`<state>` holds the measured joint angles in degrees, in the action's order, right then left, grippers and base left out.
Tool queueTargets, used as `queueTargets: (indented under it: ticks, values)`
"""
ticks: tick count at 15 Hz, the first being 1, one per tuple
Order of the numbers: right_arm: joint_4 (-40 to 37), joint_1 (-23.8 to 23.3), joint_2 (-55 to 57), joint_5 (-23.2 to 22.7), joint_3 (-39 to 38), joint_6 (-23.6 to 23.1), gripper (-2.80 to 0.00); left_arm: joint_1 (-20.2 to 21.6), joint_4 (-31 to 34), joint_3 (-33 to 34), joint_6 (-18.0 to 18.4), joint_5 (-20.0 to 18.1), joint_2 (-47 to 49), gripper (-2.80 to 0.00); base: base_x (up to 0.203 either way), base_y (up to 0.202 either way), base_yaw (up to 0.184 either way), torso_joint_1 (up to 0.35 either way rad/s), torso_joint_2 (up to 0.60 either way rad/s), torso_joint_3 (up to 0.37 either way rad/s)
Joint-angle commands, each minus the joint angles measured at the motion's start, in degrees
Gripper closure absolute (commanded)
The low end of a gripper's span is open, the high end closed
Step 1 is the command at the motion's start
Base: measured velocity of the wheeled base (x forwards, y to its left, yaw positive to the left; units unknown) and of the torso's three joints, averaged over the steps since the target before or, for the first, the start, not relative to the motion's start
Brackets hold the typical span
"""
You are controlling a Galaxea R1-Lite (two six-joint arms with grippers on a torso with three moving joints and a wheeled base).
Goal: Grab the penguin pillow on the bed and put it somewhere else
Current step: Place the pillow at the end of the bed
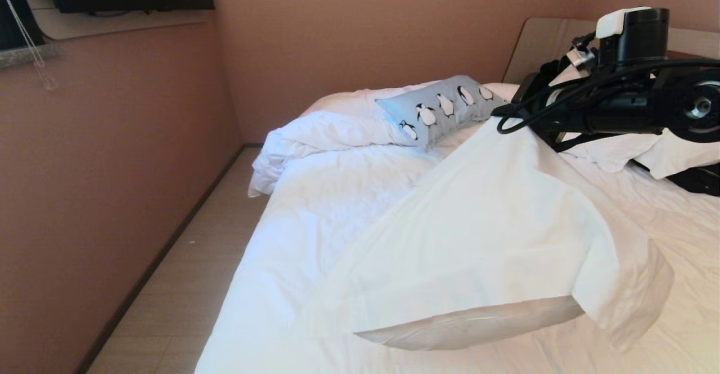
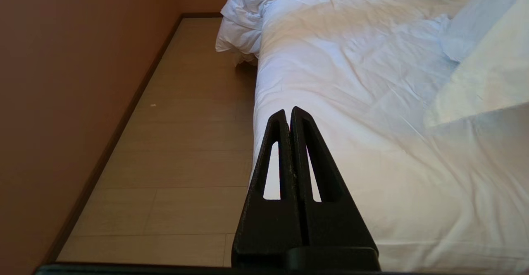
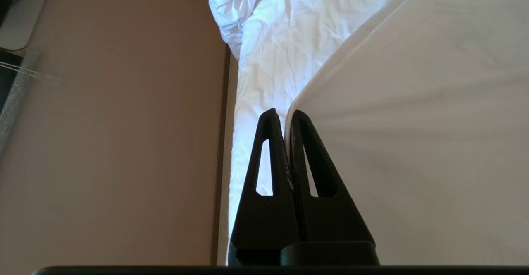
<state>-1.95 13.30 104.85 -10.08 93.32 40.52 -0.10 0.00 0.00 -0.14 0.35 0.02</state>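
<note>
The penguin pillow (image 1: 444, 108), light blue with a row of black-and-white penguins, lies at the far end of the bed (image 1: 315, 216), near the headboard. My right arm (image 1: 619, 109) reaches in from the right, just right of it. My right gripper (image 3: 287, 115) is shut on the edge of a large plain white cloth (image 1: 478, 239), which hangs lifted over the middle of the bed. My left gripper (image 2: 288, 111) is shut and empty, parked over the bed's near left edge.
A pink wall (image 1: 112, 166) and a narrow strip of wooden floor (image 1: 185, 284) run along the bed's left side. The duvet is bunched (image 1: 315, 135) at the far left corner. White bedding lies under my right arm, by the headboard (image 1: 545, 42).
</note>
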Motion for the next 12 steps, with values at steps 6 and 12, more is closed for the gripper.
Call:
queueTargets:
  ticks: [6,12]
  values:
    - [-0.2,4.9,13.4,6.5,-5.4,-3.9,0.00,0.0,0.0,0.0,0.0,0.0,0.0,0.00,0.000,0.000,0.000,0.000,0.00,0.000]
    - [1.5,4.0,11.9,12.0,-17.7,-10.0,0.00,0.0,0.0,0.0,0.0,0.0,0.0,0.00,0.000,0.000,0.000,0.000,0.00,0.000]
